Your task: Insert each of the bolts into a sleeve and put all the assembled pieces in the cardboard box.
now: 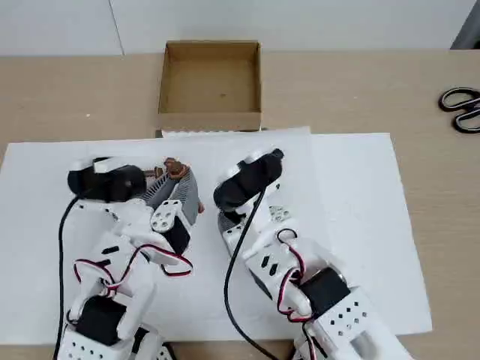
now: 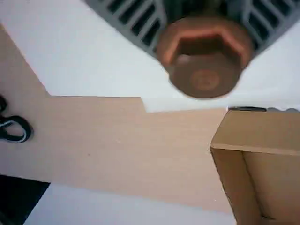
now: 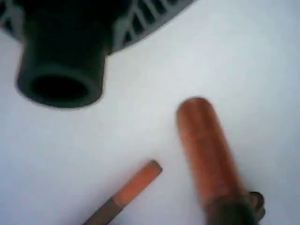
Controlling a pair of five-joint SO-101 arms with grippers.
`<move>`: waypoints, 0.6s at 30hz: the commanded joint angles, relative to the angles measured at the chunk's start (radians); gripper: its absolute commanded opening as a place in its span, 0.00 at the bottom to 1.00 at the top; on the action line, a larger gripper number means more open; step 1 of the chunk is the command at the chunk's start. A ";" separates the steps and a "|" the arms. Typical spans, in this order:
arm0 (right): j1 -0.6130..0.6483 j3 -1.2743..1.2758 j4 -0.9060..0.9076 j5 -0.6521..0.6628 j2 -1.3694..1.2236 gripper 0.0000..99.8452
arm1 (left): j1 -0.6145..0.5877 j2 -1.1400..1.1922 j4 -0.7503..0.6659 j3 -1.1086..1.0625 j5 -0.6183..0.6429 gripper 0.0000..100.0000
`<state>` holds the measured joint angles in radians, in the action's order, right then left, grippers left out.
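Short of the cardboard box (image 1: 210, 120), left pincer (image 1: 176, 176) clenches a bolt (image 2: 204, 58), right pincer (image 1: 266, 166) grasps a sleeve (image 3: 61, 70), presumably ready for mating.

I take this for a small robotics lab bench (it could as well be an office desk): a pale wood worktop (image 1: 375, 90) against a plain white wall (image 1: 300, 19), a white paper sheet (image 1: 360, 225) spread across it, scissors (image 1: 461, 109) at its right edge.
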<state>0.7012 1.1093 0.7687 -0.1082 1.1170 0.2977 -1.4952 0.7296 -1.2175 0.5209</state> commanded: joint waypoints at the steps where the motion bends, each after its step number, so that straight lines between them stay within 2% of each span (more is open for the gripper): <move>1: 0.044 0.002 -0.044 0.011 0.022 0.00 | -0.002 -0.020 -0.032 0.012 0.064 0.01; 5: 0.058 0.034 -0.065 0.077 0.024 0.00 | -0.002 -0.020 -0.034 0.013 0.094 0.01; 13: 0.058 0.040 -0.070 0.087 0.024 0.00 | -0.005 -0.015 -0.034 0.059 0.129 0.01; 18: 0.058 0.052 -0.070 0.130 0.074 0.00 | -0.110 -0.015 -0.048 0.058 0.130 0.01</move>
<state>0.7549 1.1569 0.7211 -0.0069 1.1416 0.2378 -1.4968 0.7204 -1.2175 0.6437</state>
